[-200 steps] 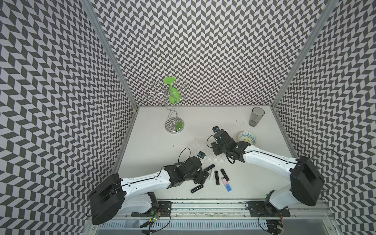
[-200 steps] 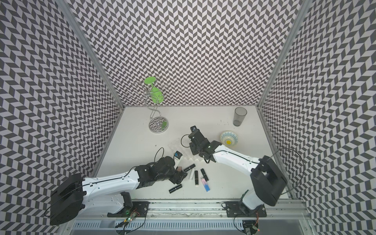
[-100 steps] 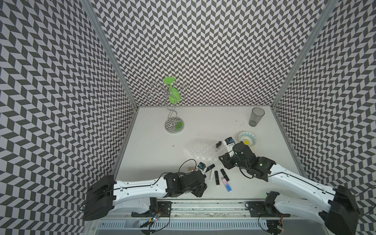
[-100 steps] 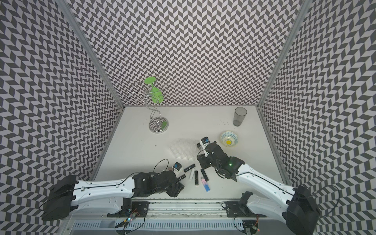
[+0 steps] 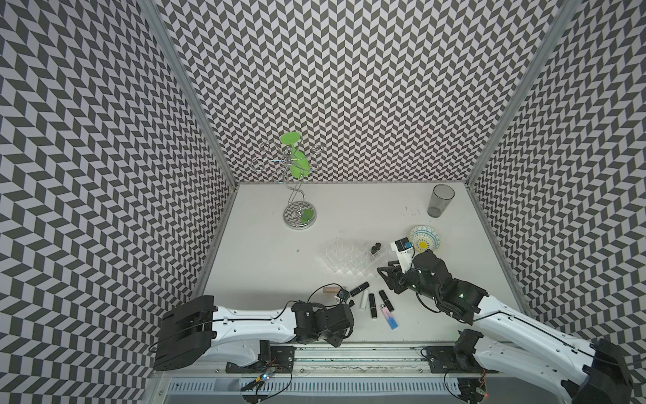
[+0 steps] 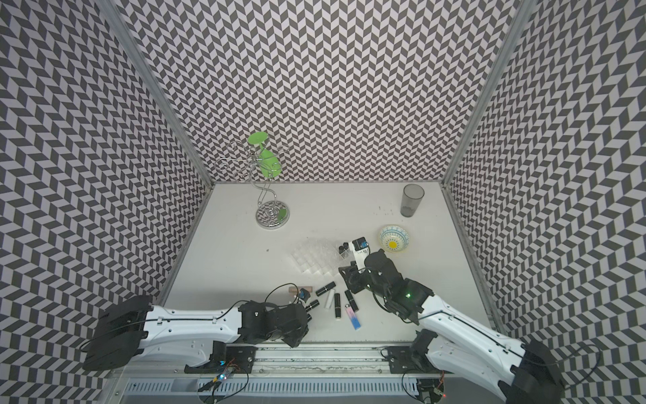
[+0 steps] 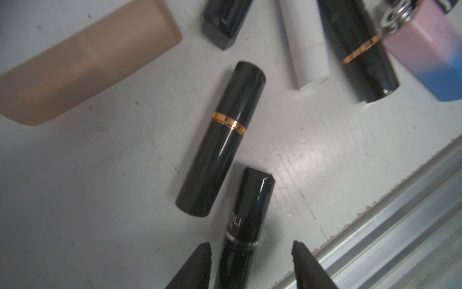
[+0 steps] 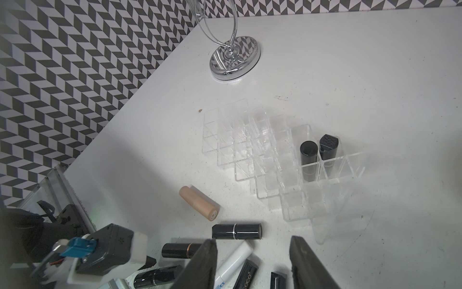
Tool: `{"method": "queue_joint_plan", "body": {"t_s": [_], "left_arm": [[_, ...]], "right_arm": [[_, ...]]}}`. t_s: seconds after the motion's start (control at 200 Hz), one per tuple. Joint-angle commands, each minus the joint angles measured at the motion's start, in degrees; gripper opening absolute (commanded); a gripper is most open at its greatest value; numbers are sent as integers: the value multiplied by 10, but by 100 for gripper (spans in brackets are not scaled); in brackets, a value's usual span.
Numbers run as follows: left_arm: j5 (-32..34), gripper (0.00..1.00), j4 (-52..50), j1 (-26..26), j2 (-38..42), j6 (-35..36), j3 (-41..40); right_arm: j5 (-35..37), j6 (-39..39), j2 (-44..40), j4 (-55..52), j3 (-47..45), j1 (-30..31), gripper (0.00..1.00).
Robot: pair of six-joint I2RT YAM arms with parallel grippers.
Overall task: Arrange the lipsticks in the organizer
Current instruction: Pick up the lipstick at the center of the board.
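Your left gripper (image 7: 250, 251) is low over the bench (image 7: 100, 200), jaws partly open, straddling one end of a black tube (image 7: 246, 220) that lies flat near the rail (image 7: 375, 237). There is a clear gap on one side, so no grip yet. The jaws sit across the tube's axis, which is right for pinching a round body that could roll.

Your right gripper (image 8: 252, 265) hangs over the loose pile, jaws medium-wide, holding nothing. It looks staged for its own pick and is clear of the left arm.

The organizer (image 8: 250, 150) sits mid-bench, just beyond the pile. Two lipsticks (image 8: 317, 155) stand upright in adjoining cells at one end; the other cells look empty. The remainder lie flat: tan tube (image 5: 330, 289), white tube (image 5: 364, 300), pink-blue tube (image 5: 389, 317) and several black ones.

Watch the neighbour tube (image 7: 220, 140) just beside your target: closing could nudge it.
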State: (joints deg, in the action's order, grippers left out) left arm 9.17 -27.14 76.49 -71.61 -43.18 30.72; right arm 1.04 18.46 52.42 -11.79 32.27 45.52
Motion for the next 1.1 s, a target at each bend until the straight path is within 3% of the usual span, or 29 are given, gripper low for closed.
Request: {"method": "queue_joint_plan", "body": {"t_s": [0.0, 0.225, 0.441, 0.671, 0.881, 0.981, 1.097], "left_arm": [[1, 53, -4, 3, -29, 1, 8], [-5, 34, 9, 5, -64, 5, 20], [10, 0, 49, 5, -54, 35, 34], [66, 0, 267, 5, 63, 109, -9], [120, 0, 412, 4, 148, 219, -60], [118, 0, 474, 4, 196, 276, -101], [107, 0, 533, 4, 255, 345, -144]], "right_arm": [[-4, -1, -14, 37, -9, 2, 51], [2, -2, -24, 39, -18, 2, 51], [6, 3, -37, 41, -23, 2, 51], [-59, 11, -75, 85, -54, -11, 50], [-228, 22, -91, 86, -49, -89, 51], [-302, 33, -93, 66, -19, -129, 54], [-369, 21, -53, 6, 45, -134, 52]]}}
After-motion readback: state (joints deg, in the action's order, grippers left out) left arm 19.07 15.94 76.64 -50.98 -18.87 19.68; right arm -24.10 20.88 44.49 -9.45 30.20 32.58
